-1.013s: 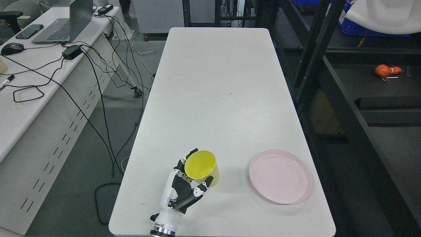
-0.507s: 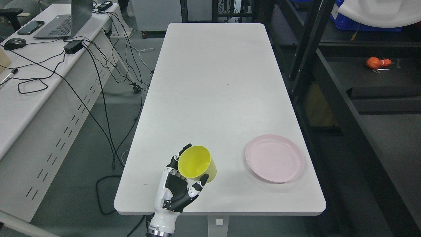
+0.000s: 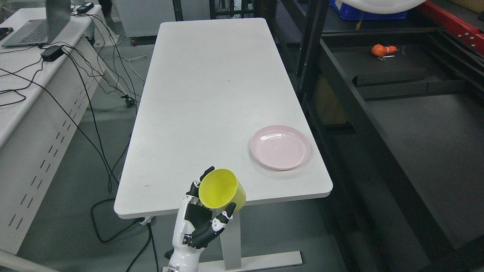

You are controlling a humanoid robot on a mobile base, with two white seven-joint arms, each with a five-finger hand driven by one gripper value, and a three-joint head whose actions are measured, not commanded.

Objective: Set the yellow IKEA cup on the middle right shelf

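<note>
Yellow cup (image 3: 222, 189) sits tilted in the left hand (image 3: 202, 223), fingers curled round it, so it could slip before reaching the right-side shelf (image 3: 423, 124).

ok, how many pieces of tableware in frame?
2. The yellow cup is held in the left hand at the table's near edge; the pink plate sits near its right edge.

Single head view, high, angled down over white table (image 3: 211, 94)
</note>
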